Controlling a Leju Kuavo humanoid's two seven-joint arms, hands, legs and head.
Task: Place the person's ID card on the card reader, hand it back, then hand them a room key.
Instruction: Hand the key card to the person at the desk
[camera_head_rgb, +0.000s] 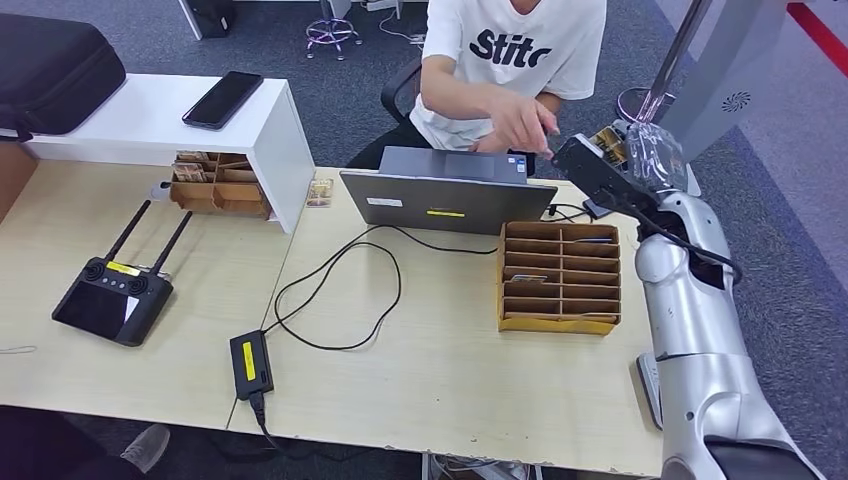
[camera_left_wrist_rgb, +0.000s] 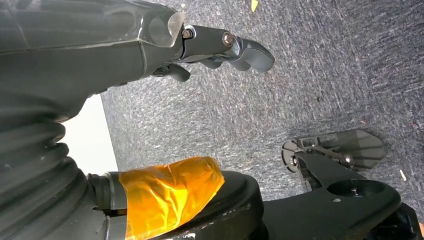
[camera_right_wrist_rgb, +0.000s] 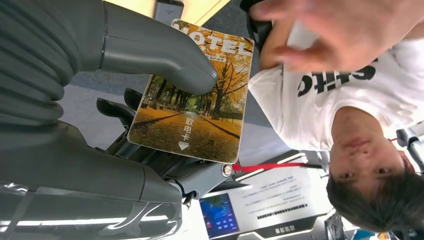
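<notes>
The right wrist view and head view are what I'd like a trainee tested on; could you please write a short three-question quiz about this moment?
1. True or false: the right hand holds a card printed with an autumn tree scene.
2. Which lies nearest the person's hand in the head view? A) the remote B) the right hand C) the phone
3. Fill in: the card box stands on the table beside the open ______.

Key
1. True; the thumb presses the card against the fingers.
2. B; the person reaches toward the raised right hand.
3. Laptop.
</notes>
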